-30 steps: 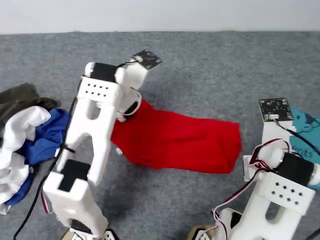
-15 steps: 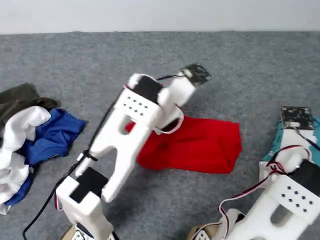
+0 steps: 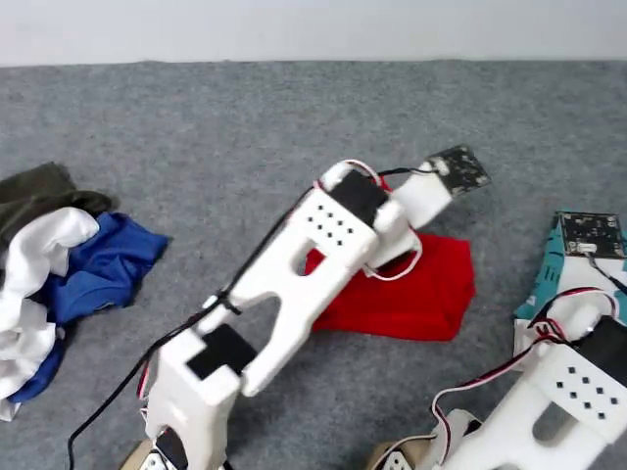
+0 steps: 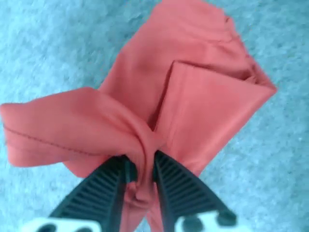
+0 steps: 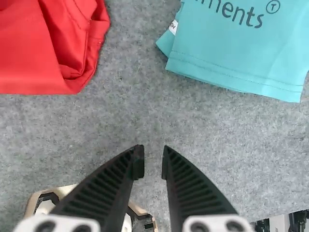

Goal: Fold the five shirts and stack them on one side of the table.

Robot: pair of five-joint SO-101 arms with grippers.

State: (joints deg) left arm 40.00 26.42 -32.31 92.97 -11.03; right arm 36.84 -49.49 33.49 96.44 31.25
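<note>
On the grey carpet (image 3: 294, 117), the left hand (image 4: 142, 163) pinches the red shirt (image 4: 203, 101).

Your left arm (image 3: 323, 245) covers the near-left part of the red shirt (image 3: 431, 294) from above, so you can't tell how that end lies. In the left wrist view the bunched cloth dips between the fingers of the left gripper (image 4: 141, 163) and is cut off at the frame's edge. At the table's right edge the teal shirt (image 3: 547, 269) sits mostly behind the right arm (image 3: 578, 377). At the left edge the white shirt (image 3: 39, 245), blue shirt (image 3: 98, 269) and dark shirt (image 3: 34, 191) run out of frame
</note>
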